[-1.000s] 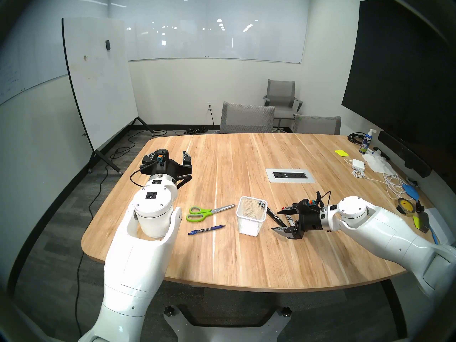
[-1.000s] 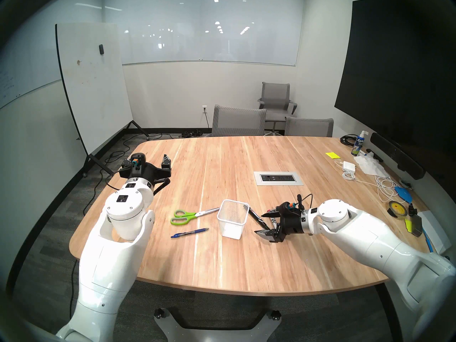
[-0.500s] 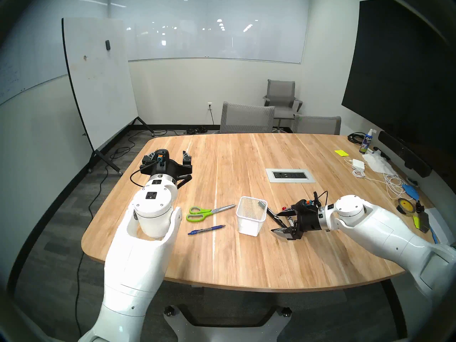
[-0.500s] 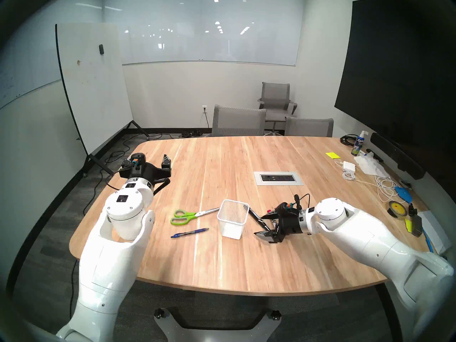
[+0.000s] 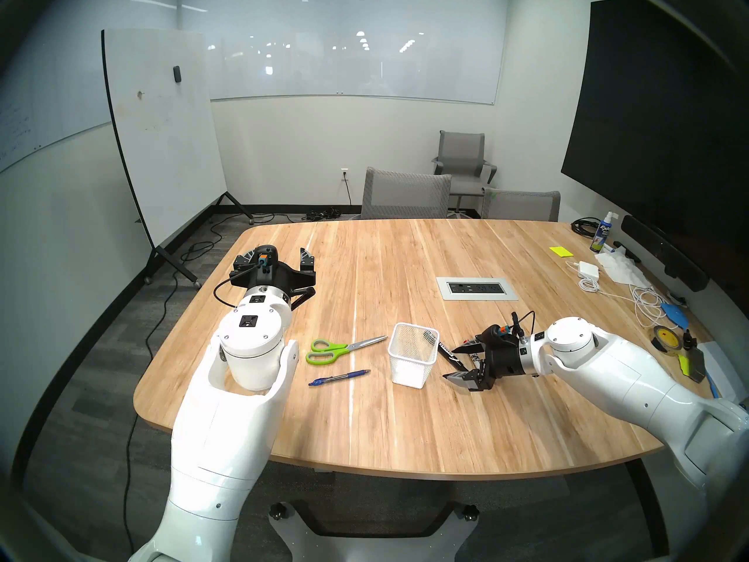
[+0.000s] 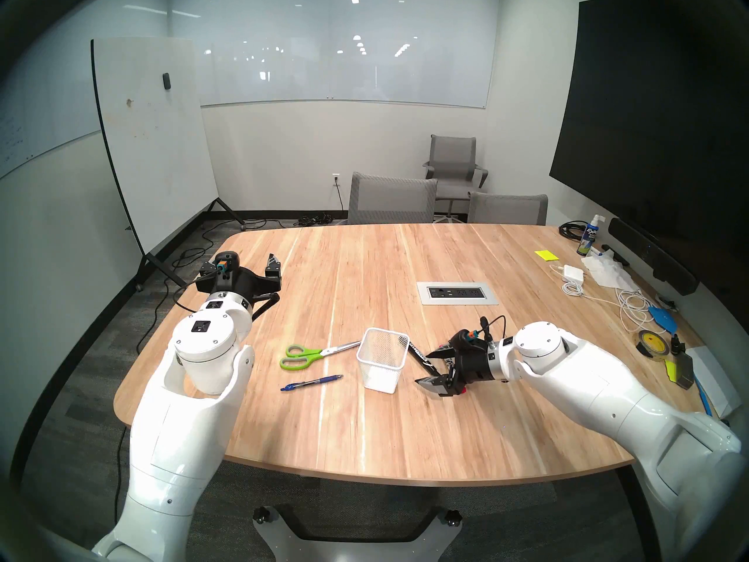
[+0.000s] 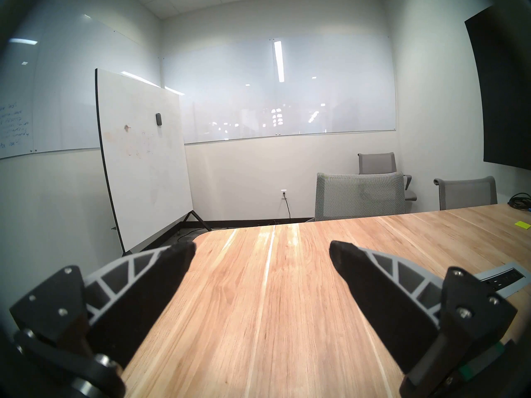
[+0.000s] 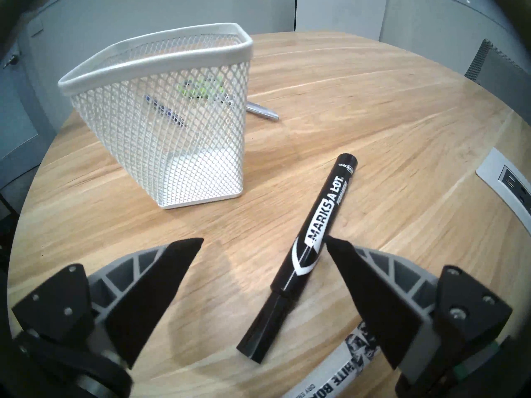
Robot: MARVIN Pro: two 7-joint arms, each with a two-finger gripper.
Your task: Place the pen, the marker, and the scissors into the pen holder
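- Pen holder is standing upright on the bench, near its front middle; nothing is sitting inside it.
- Scissors are lying flat on the bench just left of the pen holder, blades pointing at it, green loops facing away.
- Pen is lying flat left of the pen holder, nearer the front edge than the scissors, apart from both.
- Black marker is lying flat just right of the pen holder, cap end toward the robot.
- White marker is lying right of the black marker, farther from the pen holder, mostly hidden under the right hand.
- Right hand is hovering low to the right of the pen holder, tilting down toward it, jaws standing wide apart and gripping nothing; the black marker is sitting between the fingers, close to the right finger.
- Left hand is hanging level well left of and behind the pen holder, jaws spread wide, gripping nothing.
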